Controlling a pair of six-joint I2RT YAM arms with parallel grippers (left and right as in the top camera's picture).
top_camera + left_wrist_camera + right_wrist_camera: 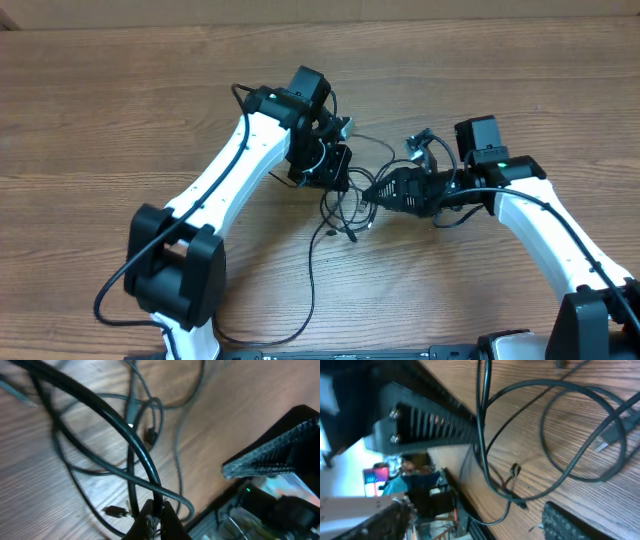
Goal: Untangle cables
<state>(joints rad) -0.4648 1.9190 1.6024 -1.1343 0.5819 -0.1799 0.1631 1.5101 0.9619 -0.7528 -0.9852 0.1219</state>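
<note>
Overhead, I can't separate the cables [338, 207] where they bunch; the strands are too thin. The left wrist view blurs them, and my left hand [155, 512] is cropped at the bottom edge. The right wrist view cuts loops off at its right edge.

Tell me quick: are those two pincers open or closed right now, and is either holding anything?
Left pincer: closed on a black cable.
Right pincer: open, gripping nothing.
</note>
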